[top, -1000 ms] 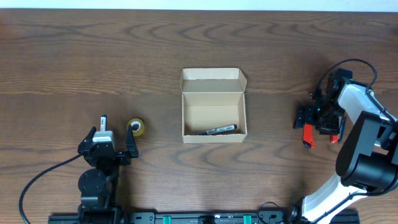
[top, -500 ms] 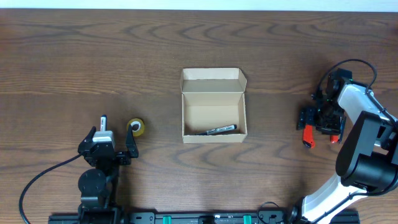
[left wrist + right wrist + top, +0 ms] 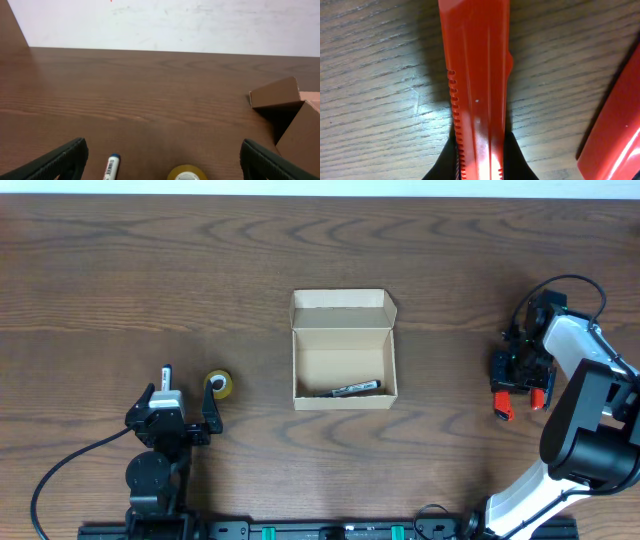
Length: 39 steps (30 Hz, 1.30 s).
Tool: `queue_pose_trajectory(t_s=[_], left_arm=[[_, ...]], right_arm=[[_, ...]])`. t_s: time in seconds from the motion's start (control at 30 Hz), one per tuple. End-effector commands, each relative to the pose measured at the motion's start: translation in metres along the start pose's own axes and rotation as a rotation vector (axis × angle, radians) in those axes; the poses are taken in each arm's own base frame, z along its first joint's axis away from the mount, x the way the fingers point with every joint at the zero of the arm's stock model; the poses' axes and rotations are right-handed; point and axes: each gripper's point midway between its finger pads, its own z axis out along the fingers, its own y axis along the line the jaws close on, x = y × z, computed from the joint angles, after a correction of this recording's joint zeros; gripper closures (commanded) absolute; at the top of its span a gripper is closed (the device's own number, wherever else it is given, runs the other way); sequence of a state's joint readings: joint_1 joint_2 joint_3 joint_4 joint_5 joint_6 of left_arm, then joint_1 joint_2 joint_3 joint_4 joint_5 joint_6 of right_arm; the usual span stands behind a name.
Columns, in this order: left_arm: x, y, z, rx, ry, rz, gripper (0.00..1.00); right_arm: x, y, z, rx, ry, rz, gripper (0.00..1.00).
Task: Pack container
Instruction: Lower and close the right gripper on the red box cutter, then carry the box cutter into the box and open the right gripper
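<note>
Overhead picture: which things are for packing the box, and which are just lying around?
For the packing:
- cardboard box, open
- black marker, lying inside it
- red plastic tool, pinched by the right gripper

Just lying about for now:
- yellow tape roll
- white pen
- second red piece, beside the tool

I note the box (image 3: 340, 363) mid-worktop (image 3: 120, 260), a marker (image 3: 356, 389) in it along its near wall. Left of the box lies a tape roll (image 3: 219, 385), a pen (image 3: 167, 373) just beyond. A cutter (image 3: 502, 404) is in my right gripper, well to the right.
</note>
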State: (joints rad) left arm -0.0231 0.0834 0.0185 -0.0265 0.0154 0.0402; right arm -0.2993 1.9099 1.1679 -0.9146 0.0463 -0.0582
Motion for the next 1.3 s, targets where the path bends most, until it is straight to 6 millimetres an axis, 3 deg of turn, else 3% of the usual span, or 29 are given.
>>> queue_pose_trajectory(t_s=[0.0, 0.13, 0.3, 0.4, 0.47, 0.53, 0.63, 0.73, 0.93, 1.27], left_arm=[[0.019, 0.0, 0.001, 0.0, 0.064, -0.009, 0.05], [0.019, 0.0, 0.001, 0.0, 0.064, -0.009, 0.05], [0.019, -0.001, 0.001, 0.007, 0.064, -0.01, 0.05], [0.019, -0.001, 0.001, 0.007, 0.064, -0.01, 0.05], [0.019, -0.001, 0.001, 0.007, 0.064, -0.01, 0.05], [0.019, -0.001, 0.001, 0.007, 0.064, -0.009, 0.05], [0.019, -0.001, 0.001, 0.007, 0.064, -0.009, 0.05], [0.019, -0.001, 0.001, 0.007, 0.064, -0.01, 0.05], [0.019, -0.001, 0.001, 0.007, 0.064, -0.009, 0.05], [0.019, -0.001, 0.001, 0.007, 0.064, -0.01, 0.05]], right_arm=[[-0.006, 0.027, -0.004, -0.058, -0.029, -0.051, 0.99], [-0.036, 0.066, -0.049, -0.117, -0.172, -0.141, 0.99], [-0.064, 0.138, -0.153, -0.188, -0.448, -0.358, 0.99], [-0.053, 0.194, -0.2, -0.207, -0.575, -0.656, 0.99], [-0.025, 0.235, -0.213, -0.208, -0.589, -0.966, 0.98], [0.01, 0.26, -0.208, -0.174, -0.547, -1.27, 0.99], [0.059, 0.281, -0.192, -0.15, -0.446, -1.623, 0.99], [0.082, 0.289, -0.177, -0.093, -0.359, -1.829, 0.99], [0.074, 0.294, -0.147, -0.034, -0.268, -1.852, 0.99], [0.048, 0.299, -0.074, -0.056, -0.11, -1.847, 0.99]])
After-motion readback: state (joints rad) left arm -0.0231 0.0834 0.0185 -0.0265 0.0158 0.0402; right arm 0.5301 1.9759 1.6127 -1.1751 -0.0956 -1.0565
